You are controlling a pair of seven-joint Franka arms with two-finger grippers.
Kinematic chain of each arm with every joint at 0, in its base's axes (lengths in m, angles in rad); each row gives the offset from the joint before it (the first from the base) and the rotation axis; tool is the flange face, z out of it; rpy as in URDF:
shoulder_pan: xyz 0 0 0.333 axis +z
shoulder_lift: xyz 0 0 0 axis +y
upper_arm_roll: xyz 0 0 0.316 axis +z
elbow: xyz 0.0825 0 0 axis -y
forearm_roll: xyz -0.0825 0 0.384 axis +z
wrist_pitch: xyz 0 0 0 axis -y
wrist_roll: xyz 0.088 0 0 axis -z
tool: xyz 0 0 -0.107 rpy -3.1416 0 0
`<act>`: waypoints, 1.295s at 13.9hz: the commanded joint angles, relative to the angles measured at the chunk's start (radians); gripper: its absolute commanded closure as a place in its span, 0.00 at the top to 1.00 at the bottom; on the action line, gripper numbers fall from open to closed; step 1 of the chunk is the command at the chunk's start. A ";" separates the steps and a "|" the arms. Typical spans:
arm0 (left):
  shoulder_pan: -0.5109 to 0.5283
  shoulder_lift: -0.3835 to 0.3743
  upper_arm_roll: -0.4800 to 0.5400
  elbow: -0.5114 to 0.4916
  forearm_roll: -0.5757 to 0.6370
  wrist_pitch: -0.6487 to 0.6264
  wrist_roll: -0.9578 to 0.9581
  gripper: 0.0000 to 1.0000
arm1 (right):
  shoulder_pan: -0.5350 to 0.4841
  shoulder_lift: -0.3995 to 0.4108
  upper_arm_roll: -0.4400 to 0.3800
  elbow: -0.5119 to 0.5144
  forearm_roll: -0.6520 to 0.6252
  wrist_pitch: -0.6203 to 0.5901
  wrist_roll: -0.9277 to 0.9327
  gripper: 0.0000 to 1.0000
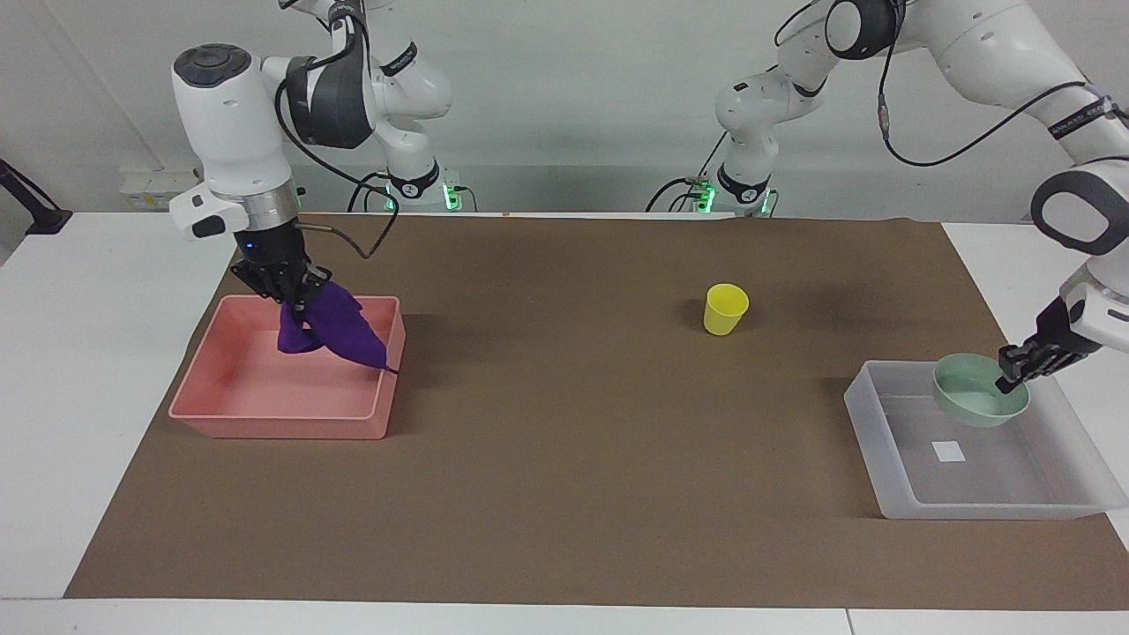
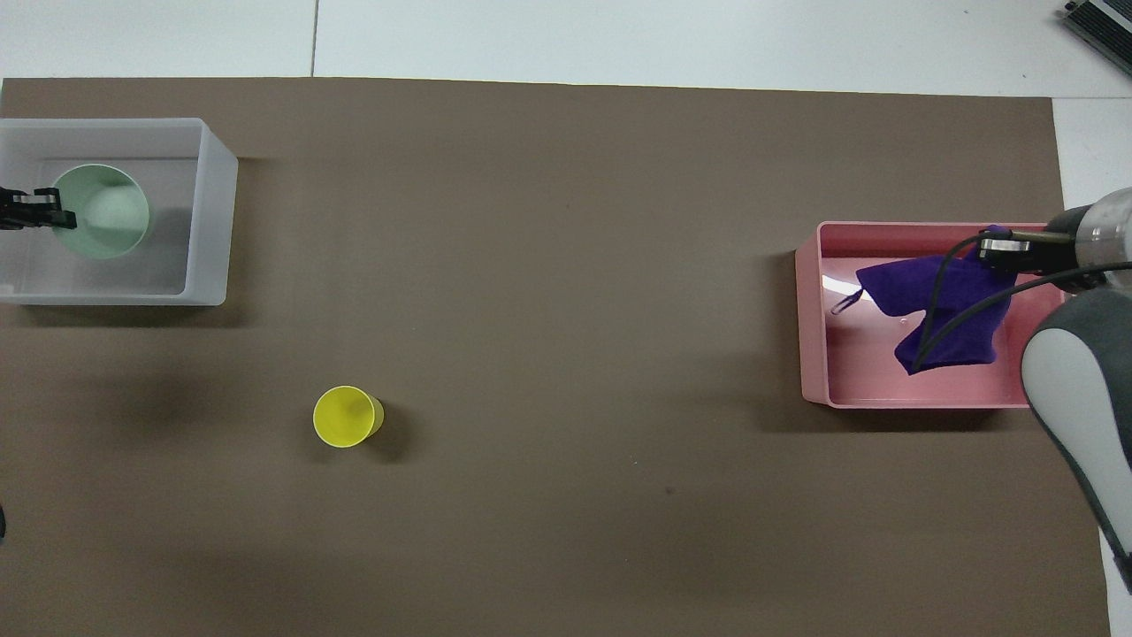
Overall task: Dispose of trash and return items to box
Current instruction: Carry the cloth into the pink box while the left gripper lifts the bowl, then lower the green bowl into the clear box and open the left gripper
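My right gripper (image 1: 295, 298) is shut on the purple rag (image 1: 331, 328) and holds it hanging over the pink tray (image 1: 212, 414); the rag (image 2: 937, 305) shows over that tray (image 2: 809, 354) in the overhead view too. My left gripper (image 1: 1014, 369) is shut on the rim of the mint-green bowl (image 1: 975, 401) and holds it just above the floor of the translucent box (image 1: 860, 410). In the overhead view the bowl (image 2: 102, 212) is over the box (image 2: 212, 221), with the left gripper (image 2: 49, 212) at its rim. The yellow cup (image 1: 725, 309) stands upright on the brown mat (image 1: 573, 459), also in the overhead view (image 2: 347, 416).
The white label (image 1: 949, 451) on the box floor lies beside the bowl. The brown mat (image 2: 566, 265) covers most of the white table. The right arm's cable (image 2: 955, 310) hangs across the rag.
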 commanded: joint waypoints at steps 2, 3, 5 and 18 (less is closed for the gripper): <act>0.000 0.045 0.005 -0.017 -0.010 0.022 0.008 0.23 | -0.022 -0.016 0.012 -0.042 0.001 -0.020 -0.024 0.00; -0.008 0.048 0.005 -0.014 -0.010 0.028 0.001 0.99 | -0.024 -0.016 0.011 -0.053 0.001 -0.020 -0.023 0.00; -0.014 0.014 0.003 0.005 -0.010 0.014 -0.013 1.00 | -0.024 -0.015 0.012 -0.065 0.003 -0.020 -0.023 0.00; -0.327 -0.609 -0.007 -0.528 -0.128 -0.411 -0.240 1.00 | 0.015 0.045 0.026 0.147 0.076 -0.254 -0.009 0.90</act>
